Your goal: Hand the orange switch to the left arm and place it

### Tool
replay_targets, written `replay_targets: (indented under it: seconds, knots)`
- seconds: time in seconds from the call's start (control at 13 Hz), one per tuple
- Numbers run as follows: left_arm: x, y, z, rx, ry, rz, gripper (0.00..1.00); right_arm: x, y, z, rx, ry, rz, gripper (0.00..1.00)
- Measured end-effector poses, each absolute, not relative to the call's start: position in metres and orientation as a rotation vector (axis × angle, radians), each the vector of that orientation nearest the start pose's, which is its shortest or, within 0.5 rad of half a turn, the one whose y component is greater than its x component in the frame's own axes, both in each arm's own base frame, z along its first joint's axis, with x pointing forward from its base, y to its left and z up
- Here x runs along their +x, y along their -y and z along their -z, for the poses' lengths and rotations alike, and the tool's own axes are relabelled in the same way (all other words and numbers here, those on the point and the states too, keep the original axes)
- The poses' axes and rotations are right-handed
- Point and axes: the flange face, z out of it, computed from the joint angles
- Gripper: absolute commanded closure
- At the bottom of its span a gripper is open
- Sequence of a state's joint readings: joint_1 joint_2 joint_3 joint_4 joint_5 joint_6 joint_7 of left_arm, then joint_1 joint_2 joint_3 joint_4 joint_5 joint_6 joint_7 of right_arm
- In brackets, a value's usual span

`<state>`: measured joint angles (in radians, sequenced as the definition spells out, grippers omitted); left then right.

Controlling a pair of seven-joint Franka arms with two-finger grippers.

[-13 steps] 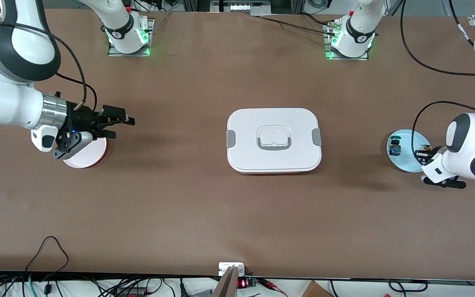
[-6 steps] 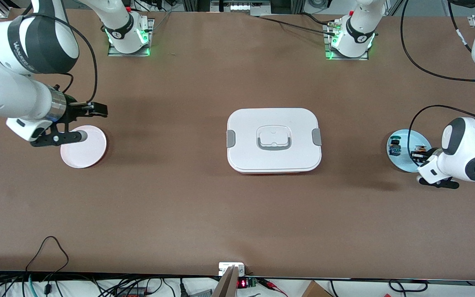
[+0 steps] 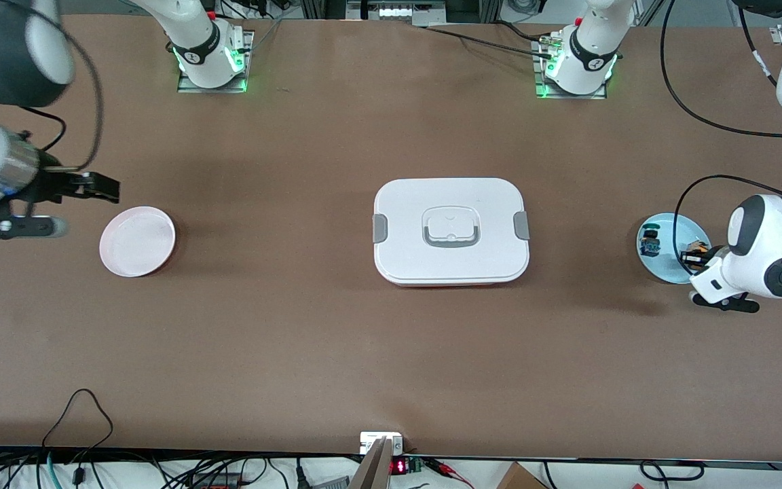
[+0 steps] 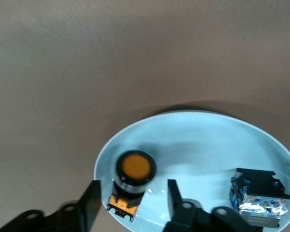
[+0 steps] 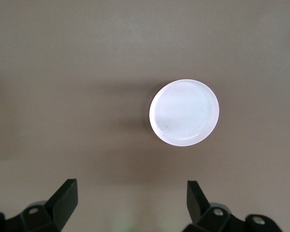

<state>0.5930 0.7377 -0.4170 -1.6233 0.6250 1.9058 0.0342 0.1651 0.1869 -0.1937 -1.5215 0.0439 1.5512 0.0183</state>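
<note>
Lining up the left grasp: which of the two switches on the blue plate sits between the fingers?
The orange switch, between the left gripper's open fingers; the blue switch lies outside them.

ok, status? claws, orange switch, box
Left claw open, straddling the orange switch on the blue plate. Right claw open, above table near pink plate. Box mid-table, between plates.

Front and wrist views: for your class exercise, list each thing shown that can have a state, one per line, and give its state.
Box: lid on, side clips down.
Orange switch: on the blue plate, between the fingers of the left gripper, not gripped.
Blue switch: on the same plate, untouched.
Pink plate: nothing on it.
Left gripper: open.
Right gripper: open, holding nothing, up over the table.
</note>
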Motion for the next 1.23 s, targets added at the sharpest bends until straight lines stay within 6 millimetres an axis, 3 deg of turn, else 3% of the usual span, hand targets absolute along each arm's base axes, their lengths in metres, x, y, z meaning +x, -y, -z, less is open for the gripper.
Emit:
replay_targets:
  seconds: [0.15,0.31,0.46,0.62,0.77,0.92,1.08,1.23]
  knots:
    - [0.64,-0.189,-0.216,-2.873,-0.188,-0.485,0.0,0.595,0.038,-0.552,-3.088,-0.151,-0.212,0.0]
    - [0.663,-0.192,-0.26,-2.873,-0.173,-0.361,0.0,0.583,0.032,-0.563,-3.103,-0.129,-0.259,0.0]
    - [0.685,-0.17,-0.32,-2.884,-0.191,-0.264,0.0,0.574,0.017,-0.569,-3.14,-0.091,-0.28,0.0]
    - [0.694,-0.127,-0.385,-2.932,-0.217,-0.213,0.0,0.566,0.017,-0.565,-3.148,-0.081,-0.247,0.0]
    - [0.69,-0.099,-0.453,-2.974,-0.216,-0.134,0.0,0.559,0.019,-0.563,-3.147,-0.081,-0.207,0.0]
    - [0.673,-0.08,-0.517,-2.991,-0.2,-0.069,0.0,0.554,0.019,-0.573,-3.163,-0.066,-0.155,0.0]
    - [0.653,-0.062,-0.562,-3.008,-0.194,-0.053,0.0,0.547,0.014,-0.582,-3.172,-0.04,-0.097,0.0]
    - [0.638,-0.052,-0.585,-3.045,-0.183,-0.059,0.0,0.542,0.014,-0.586,-3.171,-0.035,-0.078,0.0]
